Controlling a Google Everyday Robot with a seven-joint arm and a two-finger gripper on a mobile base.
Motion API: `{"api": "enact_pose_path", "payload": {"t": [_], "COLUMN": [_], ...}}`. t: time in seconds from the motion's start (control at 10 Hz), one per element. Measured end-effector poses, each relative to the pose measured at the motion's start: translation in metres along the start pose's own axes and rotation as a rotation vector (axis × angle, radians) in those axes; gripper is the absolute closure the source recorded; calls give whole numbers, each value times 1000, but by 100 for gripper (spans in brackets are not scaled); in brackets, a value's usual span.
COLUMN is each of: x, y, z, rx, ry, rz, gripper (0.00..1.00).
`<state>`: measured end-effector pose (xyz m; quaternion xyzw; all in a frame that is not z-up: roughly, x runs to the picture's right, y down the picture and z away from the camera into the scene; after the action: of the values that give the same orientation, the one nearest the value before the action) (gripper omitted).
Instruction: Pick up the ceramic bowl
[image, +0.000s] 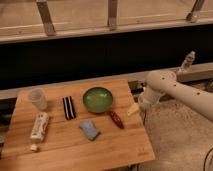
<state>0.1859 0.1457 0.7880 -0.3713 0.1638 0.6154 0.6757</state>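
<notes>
Surface: light wooden butcher-block table (60, 152), planks running L-R, standing on a speckled grey floor (175, 145). Behind it a pale ledge (75, 86) runs along a dark wall panel (90, 55). Above that are angled grey metal rail posts (45, 17). A small clear bottle (188, 61) stands on the ledge at far right.

On the table, back row L-R: translucent plastic cup (37, 98) upright near the back-left corner, then a black rectangular packet w/ pale stripes (68, 107) lying flat. Next comes the round shallow glossy green ceramic bowl (98, 99).

The bowl sits upright, approx. centre-right of the table, nearer the back edge. Its inside is bright green w/ a sheen, the rim is darker, and it looks empty. It is the widest item here and touches nothing.

Front of the bowl: a reddish-brown oblong item (116, 119) lies diagonally, just off the bowl's front-right. A crumpled blue-grey cloth (89, 129) lies further fwd. A white tube-like package (39, 126) lies lengthwise at left, w/ a small white cap-like bit (33, 147) at its near end.

The white robot arm (172, 87) comes in from the right and bends down at the table's right edge. The gripper (133, 108) is low over the right edge, just right of the bowl and apart from it. It holds nothing; can't tell if it is wide or narrow.
</notes>
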Motion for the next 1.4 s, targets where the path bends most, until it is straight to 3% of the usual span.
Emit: {"api": "enact_pose_path", "payload": {"t": [1.1, 1.4], "x": [-2, -26], "y": [0, 14], "z": [-1, -16], "rx": [1, 8], "ry": [-1, -13], "rz": [-5, -84], "gripper": [26, 26]}}
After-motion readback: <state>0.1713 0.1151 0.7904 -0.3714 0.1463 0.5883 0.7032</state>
